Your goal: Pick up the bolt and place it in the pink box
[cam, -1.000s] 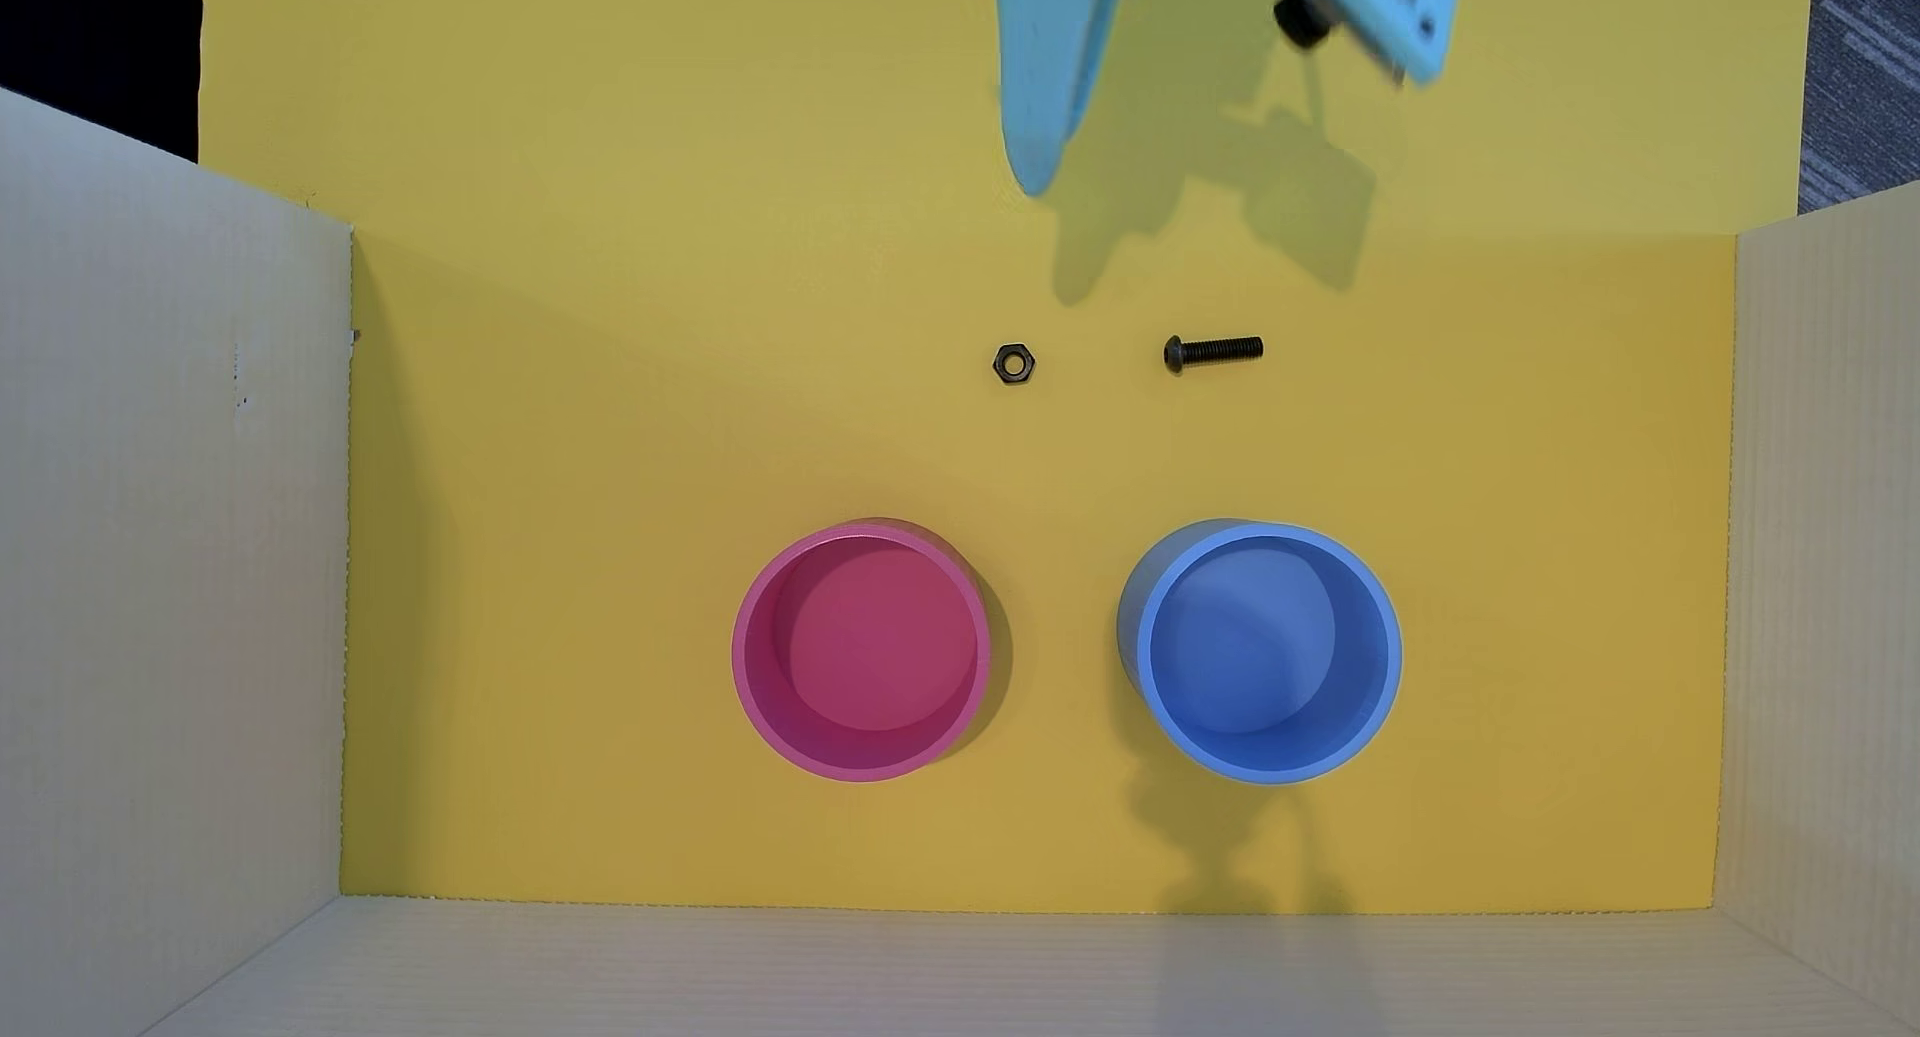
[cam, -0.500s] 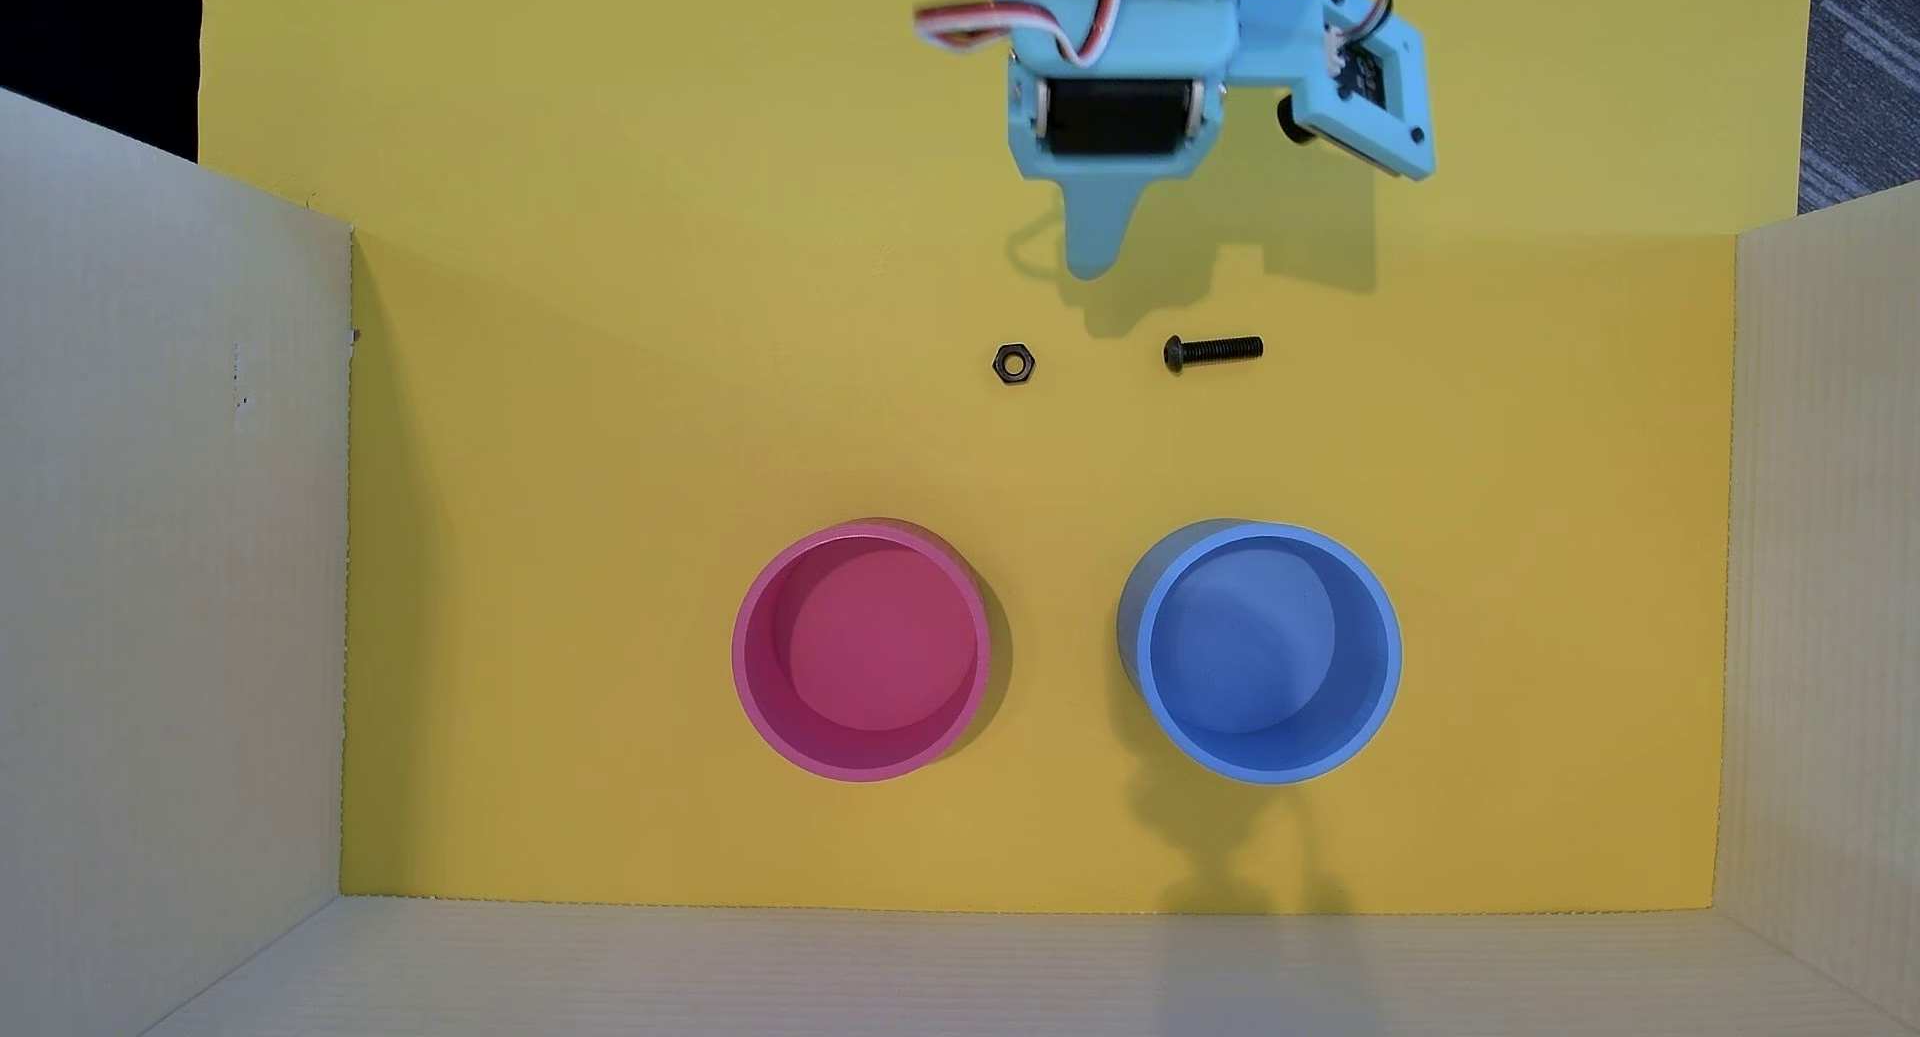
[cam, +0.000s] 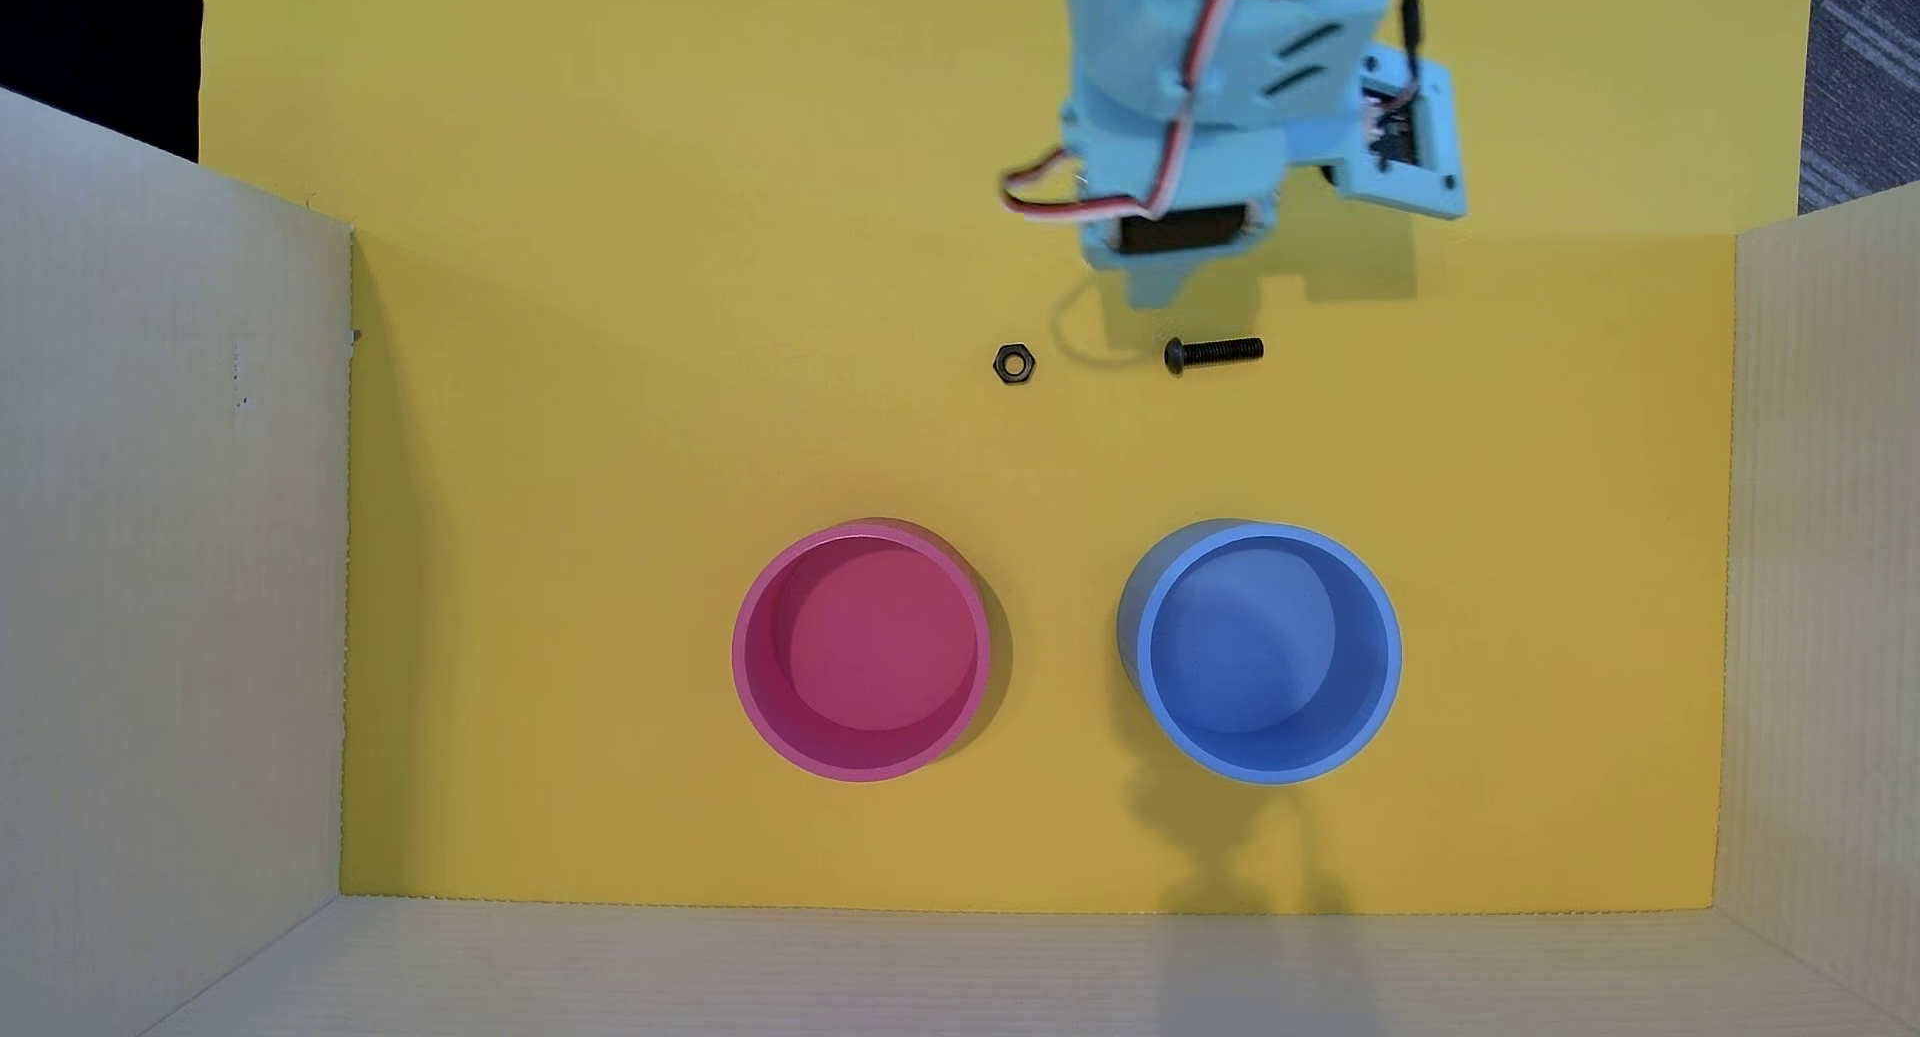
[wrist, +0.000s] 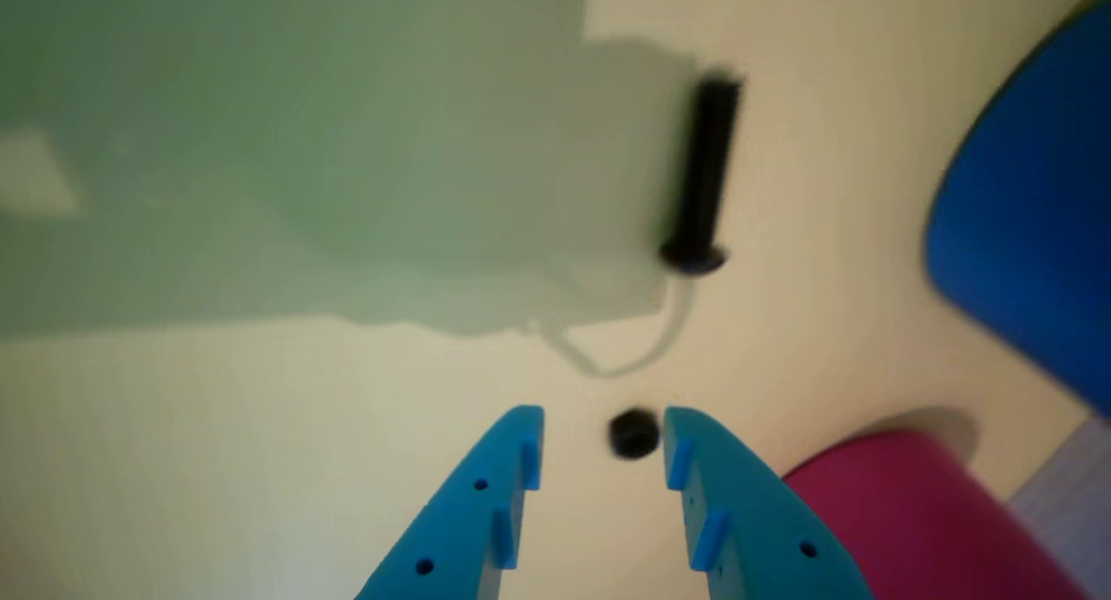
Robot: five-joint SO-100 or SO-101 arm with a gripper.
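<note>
The bolt (cam: pixel 1212 353) lies flat on the yellow mat (cam: pixel 623 424), near the nut (cam: pixel 1014 364), well apart from the pink box (cam: pixel 740 674). It is judged small, rigid, probably slick and prone to rolling; the threaded shaft is best pinched across its middle. The gripper (wrist: pixel 603 444) is seen parted and empty, though the wrist view is blurred.

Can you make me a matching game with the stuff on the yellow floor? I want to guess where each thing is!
Things:
1. bolt
2. nut
3. pink box
4. blue tub

Places, in the overhead view:
A. bottom right of the four
B. lying flat just below the pincer
C. left of the bolt
D. left of the blue tub

Pairs: 1-B, 2-C, 3-D, 4-A
</note>
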